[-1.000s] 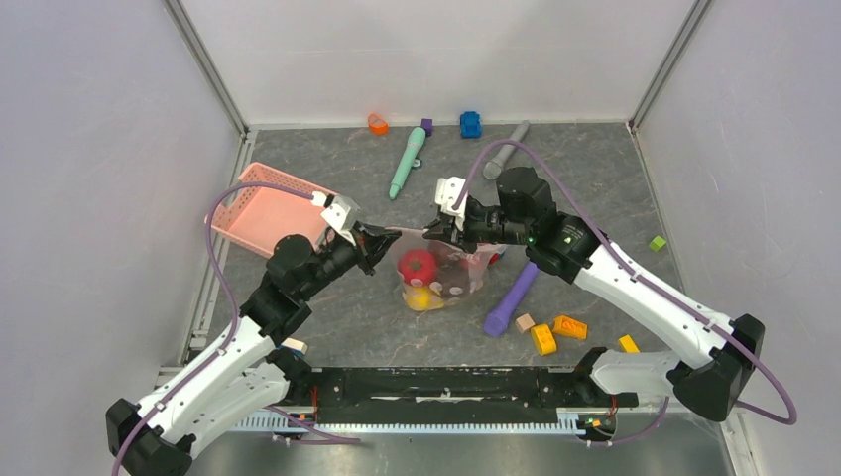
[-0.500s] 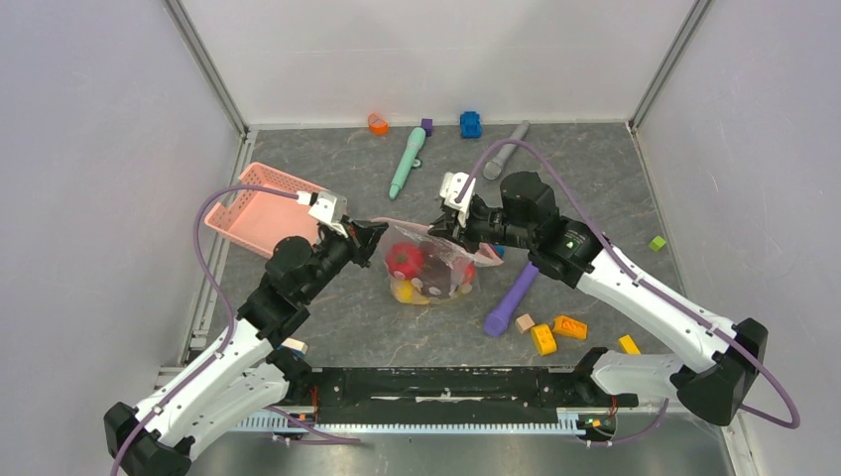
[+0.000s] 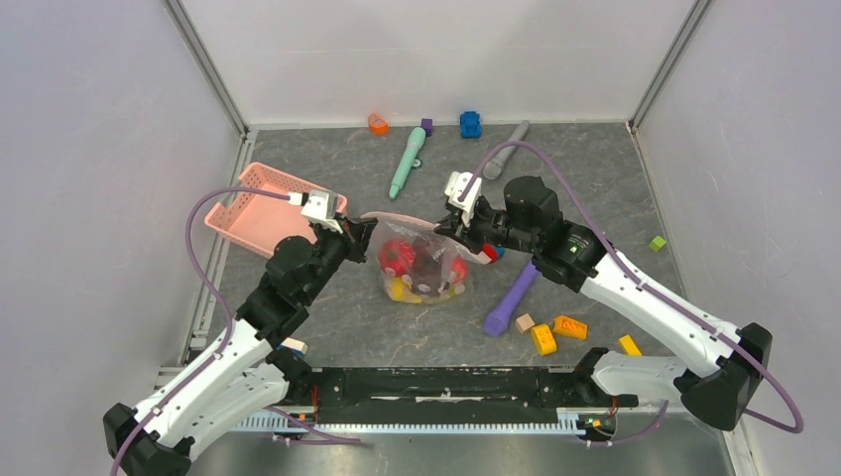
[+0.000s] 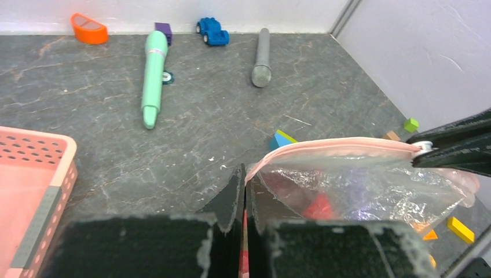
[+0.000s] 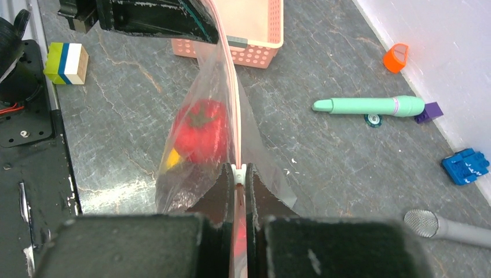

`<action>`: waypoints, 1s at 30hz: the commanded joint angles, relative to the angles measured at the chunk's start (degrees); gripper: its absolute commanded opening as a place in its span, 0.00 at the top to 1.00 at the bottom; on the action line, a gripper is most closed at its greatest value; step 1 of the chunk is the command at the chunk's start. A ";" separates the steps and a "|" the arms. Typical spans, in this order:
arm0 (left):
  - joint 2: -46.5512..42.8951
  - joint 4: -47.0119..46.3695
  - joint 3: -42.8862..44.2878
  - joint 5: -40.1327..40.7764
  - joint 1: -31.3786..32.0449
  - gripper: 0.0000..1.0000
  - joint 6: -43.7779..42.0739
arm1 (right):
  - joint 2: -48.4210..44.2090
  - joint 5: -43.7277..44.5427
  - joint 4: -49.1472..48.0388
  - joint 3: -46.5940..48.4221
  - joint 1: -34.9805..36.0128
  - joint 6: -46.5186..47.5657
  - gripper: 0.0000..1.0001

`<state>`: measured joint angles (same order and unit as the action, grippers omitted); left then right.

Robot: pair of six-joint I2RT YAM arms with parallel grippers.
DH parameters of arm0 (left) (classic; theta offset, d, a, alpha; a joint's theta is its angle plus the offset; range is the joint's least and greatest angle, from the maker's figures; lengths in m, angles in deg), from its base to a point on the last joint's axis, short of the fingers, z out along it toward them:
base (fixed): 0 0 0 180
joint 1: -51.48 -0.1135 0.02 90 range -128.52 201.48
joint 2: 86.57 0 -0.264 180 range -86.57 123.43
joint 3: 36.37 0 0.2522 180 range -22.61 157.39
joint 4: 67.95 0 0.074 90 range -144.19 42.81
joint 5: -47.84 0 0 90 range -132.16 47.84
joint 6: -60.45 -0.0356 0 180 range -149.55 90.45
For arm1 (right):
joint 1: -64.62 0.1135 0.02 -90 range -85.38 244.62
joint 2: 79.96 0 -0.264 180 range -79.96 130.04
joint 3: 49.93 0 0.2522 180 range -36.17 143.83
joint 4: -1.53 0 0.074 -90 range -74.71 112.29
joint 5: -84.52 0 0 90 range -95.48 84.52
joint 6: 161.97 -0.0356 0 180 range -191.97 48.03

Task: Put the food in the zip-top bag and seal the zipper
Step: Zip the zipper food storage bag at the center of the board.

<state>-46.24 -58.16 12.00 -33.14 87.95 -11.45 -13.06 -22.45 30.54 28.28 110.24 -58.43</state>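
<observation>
- The left claw [image 3: 363,236] is pinched narrow on one end of the zipper [image 3: 397,215], its dark fingers pressed together over the pink strip.
- The right claw [image 3: 444,230] is clamped tight on the other end of the zipper, at the small pale slider tab [image 5: 238,168].
- Between the two claws hangs the zip-top bag [image 3: 424,270], a clear, crinkled, floppy film with pale round dots. Its mouth edge is stretched taut and its belly sags to the table [image 3: 595,178].
- The food sits inside the bag: a glossy red toy fruit [image 3: 397,256] with a dark stalk, a dark maroon piece [image 3: 429,266] and a small yellow piece [image 3: 401,290] at the bottom.
- The table is a dark grey, mottled, stone-like sheet veined with pale cracks. It is boxed in by plain lilac-grey walls with metal corner rails.
- A pink basket [image 3: 260,204] of perforated plastic stands just behind the left claw.
- A smooth mint-green marker [image 3: 407,162], a grey microphone-shaped stick [image 3: 506,151], a blue toy car [image 3: 470,124] and an orange half-round piece [image 3: 378,124] lie towards the far wall.
- A purple stick [image 3: 511,300] and angular yellow and orange blocks [image 3: 555,332] lie under the right arm, well apart from the bag.
</observation>
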 commanded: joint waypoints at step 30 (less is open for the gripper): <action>1.95 10.54 5.68 23.24 -1.05 0.98 3.95 | -5.06 8.22 2.58 -3.54 -0.98 -2.38 1.00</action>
<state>-44.18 -49.50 15.28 -18.04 87.97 -8.84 -16.02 -16.83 31.15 25.13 110.18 -60.24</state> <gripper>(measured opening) 0.028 0.037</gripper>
